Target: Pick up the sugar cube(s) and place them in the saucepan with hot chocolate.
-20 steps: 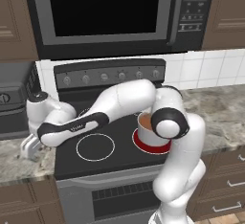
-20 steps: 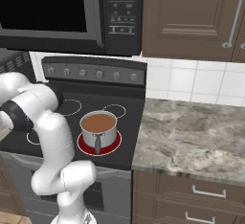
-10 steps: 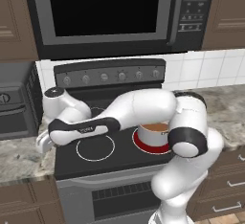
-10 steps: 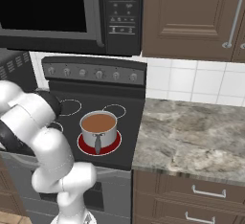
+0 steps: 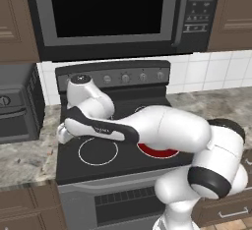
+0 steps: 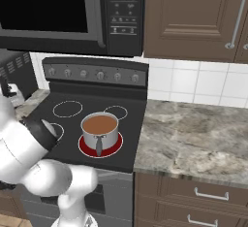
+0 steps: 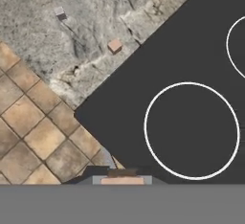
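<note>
We see one loose sugar cube (image 7: 114, 46) in the hand view, a small tan block lying on the grey stone desk (image 7: 43, 36) just off the dark stove top's (image 7: 167, 60) edge. It sits toward the top of that view, left of centre, well apart from the bottom edge where our fingers rise; so from the hand it lies ahead and somewhat to the left, beyond the stove's corner. A second small, paler block (image 7: 60, 13) lies farther along the same desk, up and left of the first; it may be another cube, but it is too small to be sure. The cube has no long axis to speak of, so the approach angle matters little; what matters is carrying the cube already held across the stove to the saucepan.

In the left base view our arm reaches across the stove top to its left side, the hand (image 5: 64, 134) low near the stove's left edge beside the desk. The fingers are closed on a tan cube, seen at the bottom edge of the hand view.

The saucepan (image 6: 100, 130) with its brown liquid stands on the red burner (image 6: 116, 146) at the stove's front right, handle toward us, on the opposite side of the stove from the cube. We judge one pick already done.
</note>
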